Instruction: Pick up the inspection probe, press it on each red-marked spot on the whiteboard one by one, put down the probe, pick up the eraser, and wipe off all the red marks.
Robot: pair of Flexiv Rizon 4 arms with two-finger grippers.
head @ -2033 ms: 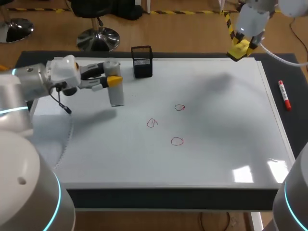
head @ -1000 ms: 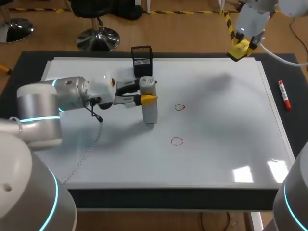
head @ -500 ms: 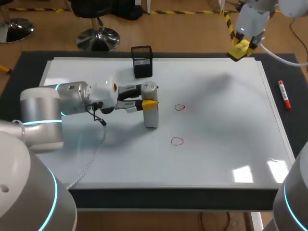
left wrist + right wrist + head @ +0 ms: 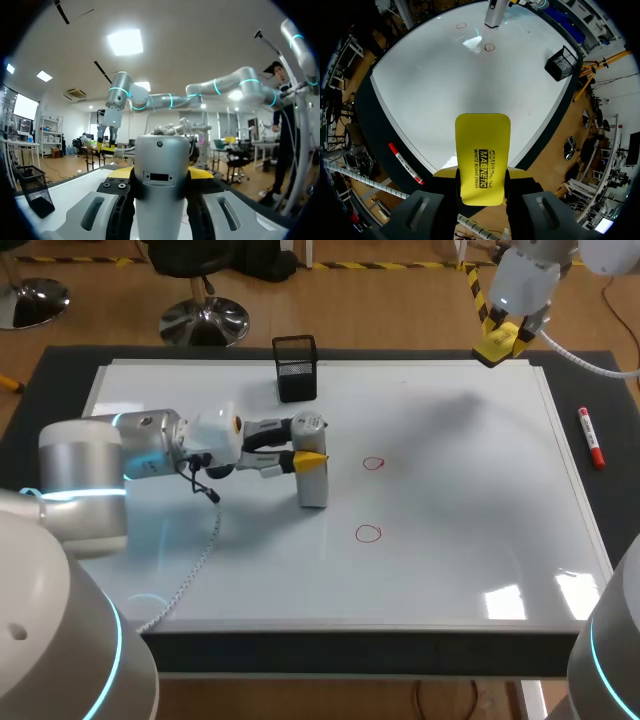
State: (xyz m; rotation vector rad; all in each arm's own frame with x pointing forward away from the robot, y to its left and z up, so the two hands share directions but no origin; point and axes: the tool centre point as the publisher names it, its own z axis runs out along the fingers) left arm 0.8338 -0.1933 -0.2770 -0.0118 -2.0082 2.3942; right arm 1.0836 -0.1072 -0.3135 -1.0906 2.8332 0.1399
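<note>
Probe: a grey cylinder (image 4: 314, 485) standing upright, clamped in the left gripper (image 4: 308, 440). Its lower end reaches down from the fingers to the whiteboard (image 4: 450, 490) and looks to be touching it.
Handling: it is probably rigid, smooth-sided and fairly heavy, so it could slide in the grip when pressed. The upper body, where it is gripped now, seems the best place to take it.
Left gripper: clenched on the probe from two sides, a yellow tip showing on each side of it in the wrist view.
Left arm: it (image 4: 150, 450) lies low over the board, with the wrist turned so the fingers point sideways.
Red marks: two rings (image 4: 373, 464) (image 4: 368, 533) lie just ahead of the left gripper. Anything under the probe is hidden.
Eraser: a flat yellow block (image 4: 482, 165) grasped in the right gripper (image 4: 481, 175). It is likely light and stiff, and best held by its narrow sides.
Right arm: it (image 4: 525, 280) is raised, with its gripper above the board's far corner, well apart from the marks.
Others: a black mesh basket (image 4: 295, 368) stands on the board beside the left gripper. A red marker (image 4: 591, 437) lies on the bench (image 4: 70, 355).
</note>
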